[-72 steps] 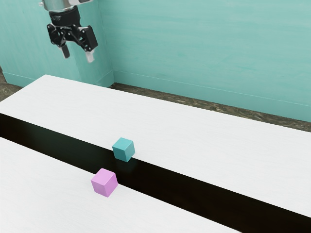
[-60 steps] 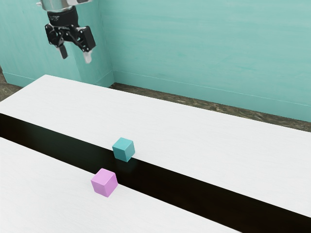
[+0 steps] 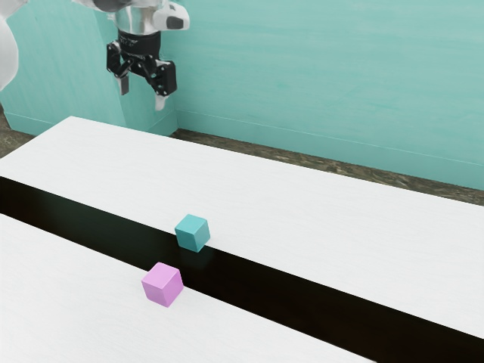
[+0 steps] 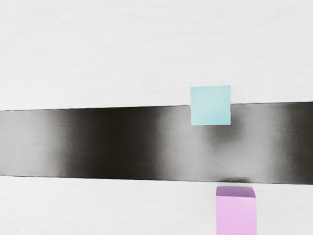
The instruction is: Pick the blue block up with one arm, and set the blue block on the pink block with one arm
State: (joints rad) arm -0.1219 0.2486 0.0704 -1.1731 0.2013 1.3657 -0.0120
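Blue block near pink block, claw agape

A white counter carries a glossy black band running across it (slantwise in the exterior view); behind stands a teal wall above mottled floor.

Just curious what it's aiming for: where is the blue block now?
The blue block sits on the table left of the exterior view's middle, straddling the black stripe's far edge, across the stripe from the pink block.
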